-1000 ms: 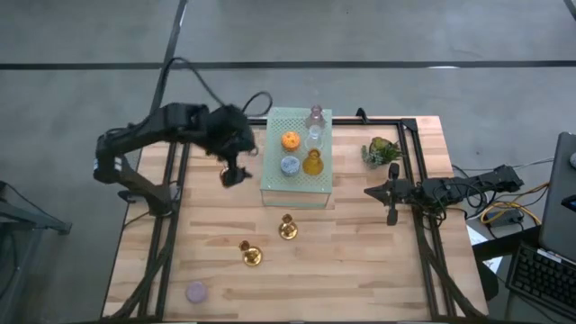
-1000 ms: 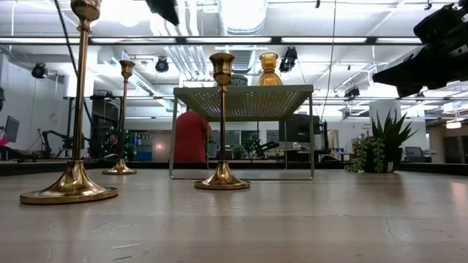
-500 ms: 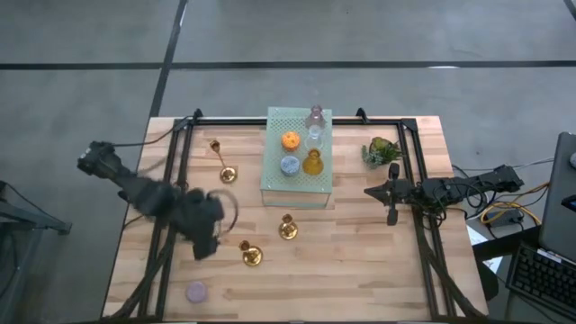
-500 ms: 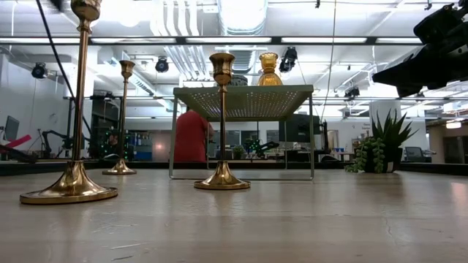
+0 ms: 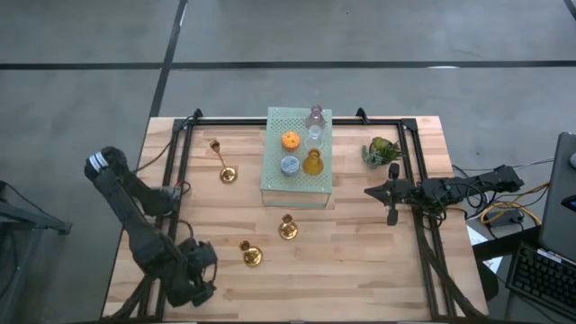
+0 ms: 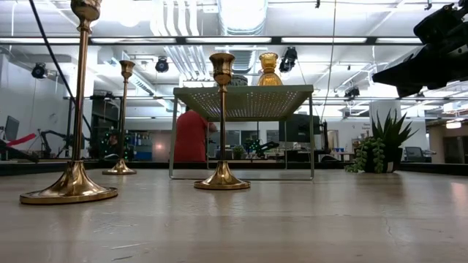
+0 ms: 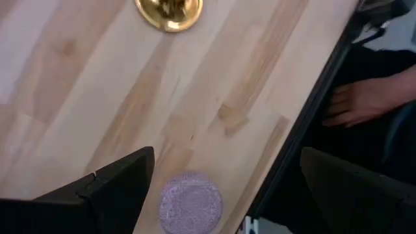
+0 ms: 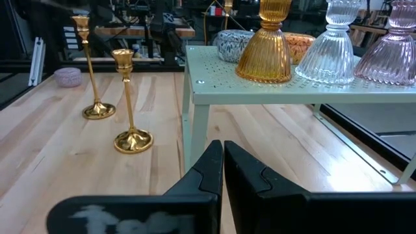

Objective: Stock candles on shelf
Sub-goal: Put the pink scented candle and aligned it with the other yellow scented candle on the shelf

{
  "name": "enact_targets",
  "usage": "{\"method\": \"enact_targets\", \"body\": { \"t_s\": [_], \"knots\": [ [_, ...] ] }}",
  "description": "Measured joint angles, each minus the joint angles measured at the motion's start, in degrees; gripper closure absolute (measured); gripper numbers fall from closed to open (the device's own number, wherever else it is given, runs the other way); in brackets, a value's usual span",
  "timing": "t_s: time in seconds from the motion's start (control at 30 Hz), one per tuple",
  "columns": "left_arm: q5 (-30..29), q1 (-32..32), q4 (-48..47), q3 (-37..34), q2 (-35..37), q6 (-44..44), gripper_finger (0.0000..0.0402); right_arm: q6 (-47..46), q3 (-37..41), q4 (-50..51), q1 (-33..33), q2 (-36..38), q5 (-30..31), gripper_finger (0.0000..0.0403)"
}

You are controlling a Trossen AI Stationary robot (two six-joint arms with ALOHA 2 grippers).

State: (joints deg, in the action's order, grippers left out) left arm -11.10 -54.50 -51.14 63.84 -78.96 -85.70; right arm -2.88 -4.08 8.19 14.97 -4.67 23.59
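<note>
I have the left gripper hanging over the near-left corner of the table, fingers spread wide and holding nothing. The lilac candle sits directly below it, between the two fingers in the wrist view and still resting on the wood. From above the arm hides it. My reading: this is the approach to the last loose candle, jaws pre-opened wide enough to straddle the jar before descending.

The shelf is well away from this gripper, across the table toward the far edge. Its mesh top carries the orange candle, pale blue candle and the amber, clear and mauve-pink glass candle holders, grouped tight, presumably to leave room. Free mesh shows at the near end.

Three brass candlesticks stand between gripper and shelf; the nearest one is just beside the gripper, its base showing in the wrist view. I judge it the main knock-over risk on lift and carry.

The right gripper waits beside the shelf, fingers pressed together, nothing in them; parked clear of the left arm's route. A small plant sits just beyond it.
</note>
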Motion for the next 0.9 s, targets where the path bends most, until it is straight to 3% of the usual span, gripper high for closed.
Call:
{"method": "enact_targets", "body": {
  "t_s": [0.57,0.9],
  "knots": [
    [8.68,-5.56,0.20,1.04,-11.29,-16.17,0.0012,0.01,0.00,0.01,-0.01,0.00,0.00,0.0394],
    [9.03,-10.04,1.32,1.02,-14.11,-23.27,0.0012,0.04,0.00,0.00,0.00,0.00,0.00,0.0394]
  ]
}}
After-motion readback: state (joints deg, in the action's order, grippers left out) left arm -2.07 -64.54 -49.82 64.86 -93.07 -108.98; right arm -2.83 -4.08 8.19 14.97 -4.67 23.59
